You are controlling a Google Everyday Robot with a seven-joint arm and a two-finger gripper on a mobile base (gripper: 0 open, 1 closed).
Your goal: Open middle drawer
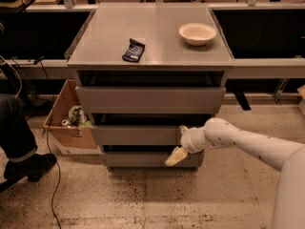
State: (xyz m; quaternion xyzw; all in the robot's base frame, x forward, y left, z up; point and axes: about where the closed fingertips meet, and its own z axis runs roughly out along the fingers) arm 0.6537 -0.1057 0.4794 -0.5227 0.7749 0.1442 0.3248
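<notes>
The three-drawer grey cabinet (pixel 150 56) stands in the middle of the camera view. The middle drawer (pixel 136 135) is the flat grey front between the taller top drawer (pixel 150 99) and the bottom drawer (pixel 138 160). It sits about in line with the other fronts. My gripper (pixel 179 142) is at the right end of the middle drawer front, on a white arm coming in from the right. It is open: one finger is at the front's top edge and the yellowish lower finger (pixel 175 156) hangs below it, over the bottom drawer.
On the cabinet top lie a dark snack packet (pixel 134 50) and a white bowl (pixel 197 33). A cardboard box (pixel 64 123) with rubbish stands on the floor to the left. A person's leg and shoe (pixel 21 161) are at far left. Workbenches run behind.
</notes>
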